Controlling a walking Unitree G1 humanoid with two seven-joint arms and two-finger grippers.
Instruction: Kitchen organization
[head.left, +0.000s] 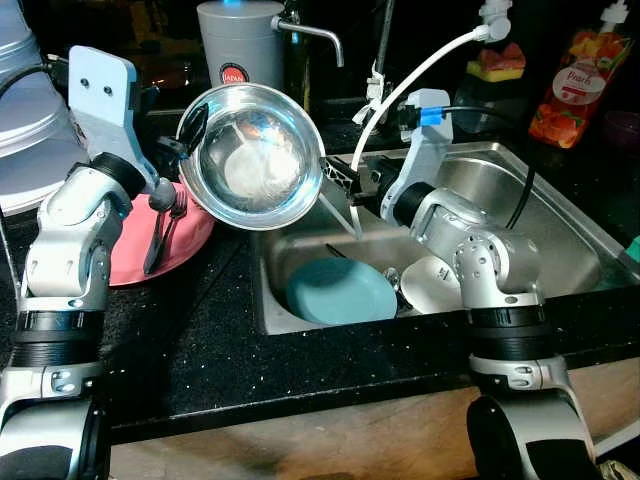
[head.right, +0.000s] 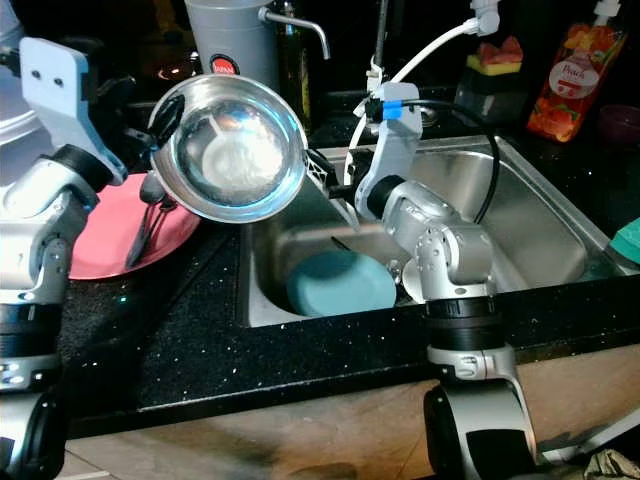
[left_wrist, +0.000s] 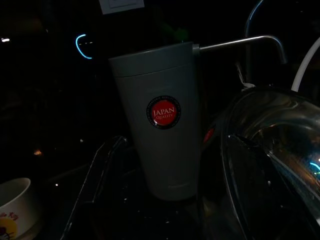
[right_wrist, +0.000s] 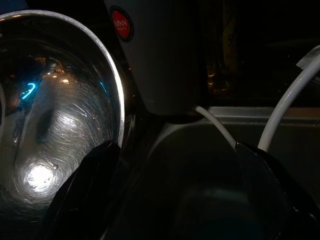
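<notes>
The left hand (head.left: 185, 140) grips the rim of the steel bowl (head.left: 255, 155), held tilted over the sink's (head.left: 560, 215) edge at 10 o'clock; the right hand (right_wrist: 175, 190) hangs open just beside it; keep the bowl level and clear of the faucet (head.left: 310, 35); the black bench (head.left: 200, 340) carries a pink plate (head.left: 150, 250); the room is dark.

A dim kitchen after dark

We see a black speckled table (head.left: 200, 350) around a steel sink (head.left: 560, 215), a pale wooden front (head.left: 300, 440) below, and darkness behind the curved tap (head.left: 320, 35).
</notes>
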